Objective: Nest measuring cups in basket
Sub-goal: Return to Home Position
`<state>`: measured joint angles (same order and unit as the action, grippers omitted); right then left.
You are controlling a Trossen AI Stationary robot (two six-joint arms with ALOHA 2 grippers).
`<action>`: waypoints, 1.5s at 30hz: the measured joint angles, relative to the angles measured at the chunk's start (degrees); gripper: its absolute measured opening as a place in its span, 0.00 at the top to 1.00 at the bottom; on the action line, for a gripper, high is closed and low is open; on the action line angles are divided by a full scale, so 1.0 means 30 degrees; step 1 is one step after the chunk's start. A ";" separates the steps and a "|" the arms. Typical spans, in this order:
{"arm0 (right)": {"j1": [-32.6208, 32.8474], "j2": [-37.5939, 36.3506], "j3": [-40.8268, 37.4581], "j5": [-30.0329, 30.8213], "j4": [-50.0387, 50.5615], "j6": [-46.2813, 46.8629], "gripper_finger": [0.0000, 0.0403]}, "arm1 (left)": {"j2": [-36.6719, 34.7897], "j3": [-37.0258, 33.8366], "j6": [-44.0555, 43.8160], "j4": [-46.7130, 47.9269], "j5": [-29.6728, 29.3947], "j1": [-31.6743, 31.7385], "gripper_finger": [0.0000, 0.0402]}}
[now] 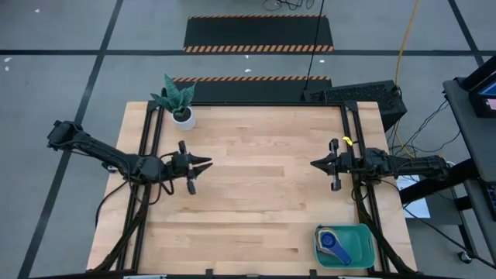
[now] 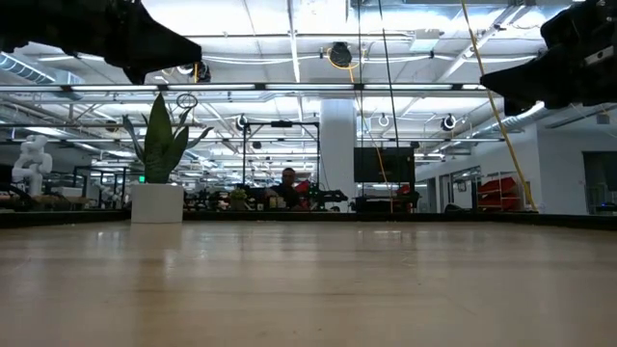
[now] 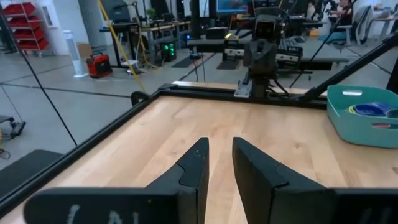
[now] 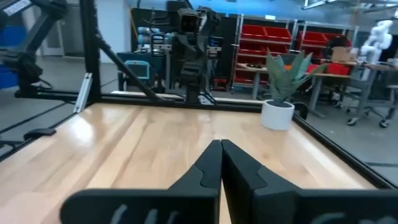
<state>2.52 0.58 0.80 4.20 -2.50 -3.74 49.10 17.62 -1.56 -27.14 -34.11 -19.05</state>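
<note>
Measuring cups (image 1: 335,242) nested in basket (image 1: 369,246); left claw (image 1: 208,163) slightly parted, right claw (image 1: 313,164) closed, both empty.

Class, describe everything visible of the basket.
The basket is a teal, plastic-looking rectangular bin with rounded corners and low walls. It sits upright on the table, at its lower right corner in the high view. Nested cups lie inside, dark blue on top, toward its left. Nothing else touches it.
</note>
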 joint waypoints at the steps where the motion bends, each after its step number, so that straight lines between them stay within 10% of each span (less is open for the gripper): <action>1: 0.0123 0.0007 0.0000 -0.0013 0.0034 -0.0081 1.00 | -0.0021 -0.0065 0.0000 0.0001 0.0000 0.0000 0.81; 30: 0.0575 0.0007 0.0000 -0.2848 0.0100 -0.1496 1.00 | -0.0820 -0.2314 0.2077 -0.3580 0.1379 -0.1552 0.81; 45: 0.0575 0.0015 0.0000 -0.2861 0.0078 -0.1488 1.00 | -0.4331 -0.5688 0.2672 -0.5005 0.6041 -0.1537 0.81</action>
<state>4.25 0.62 0.80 -4.38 -2.26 -8.21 36.11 0.56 6.45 -42.15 -15.99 -23.66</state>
